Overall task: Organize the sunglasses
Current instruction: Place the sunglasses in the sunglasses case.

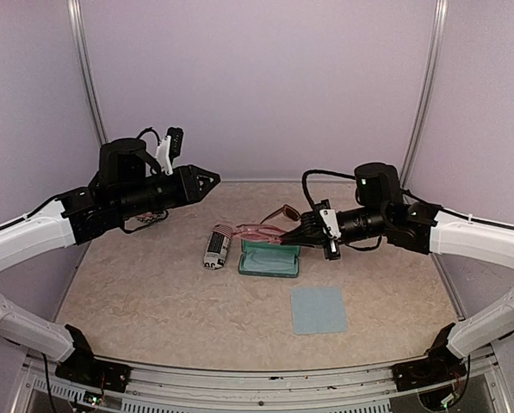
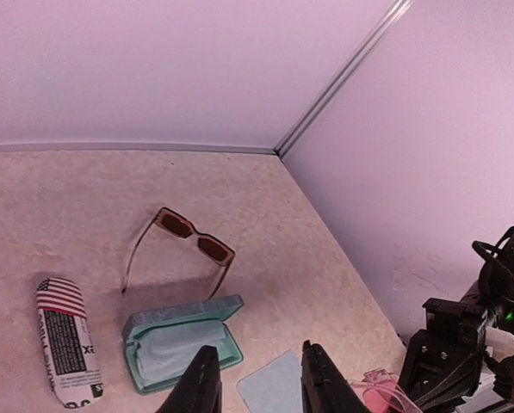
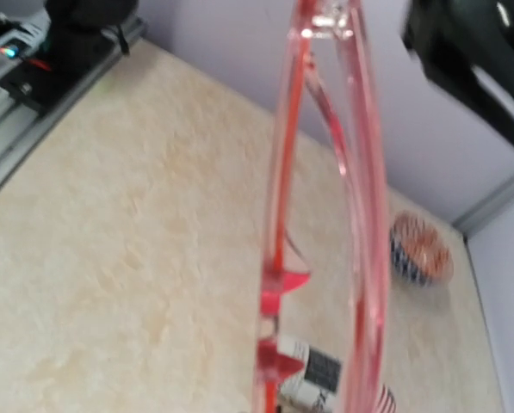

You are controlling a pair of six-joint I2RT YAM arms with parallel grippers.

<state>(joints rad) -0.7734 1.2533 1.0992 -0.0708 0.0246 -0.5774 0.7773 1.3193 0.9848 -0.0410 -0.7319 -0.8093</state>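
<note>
The right hand (image 1: 293, 232) is pressed together on the pink sunglasses (image 1: 255, 231), pinching the thin see-through frame at its right end. From the top camera the pair juts out leftward just past the far edge of the case (image 1: 269, 258), its free end reaching toward the pouch (image 1: 216, 247). The right wrist camera shows the pink rim close up, with the bench (image 1: 153, 292) well below it.

The case lies open on the bench, teal inside and out, with its lid tipped back. The brown sunglasses (image 1: 281, 213) sit on the bench just behind the case, with their arms unfolded and tinted lenses in a thick rectangular frame. They touch nothing.

The pouch lies just left of the case. One end carries a stars-and-stripes flag print. The rest is black-and-white newsprint with a barcode-like block, and its lettering is too small to read. A blue-grey cloth (image 1: 318, 310) lies flat on the near side of the case, to its right, apart from it.

The left hand (image 1: 209, 181) hangs in the air beyond and left of the case. Its fingers (image 2: 201, 383) are spread and hold nothing.
</note>
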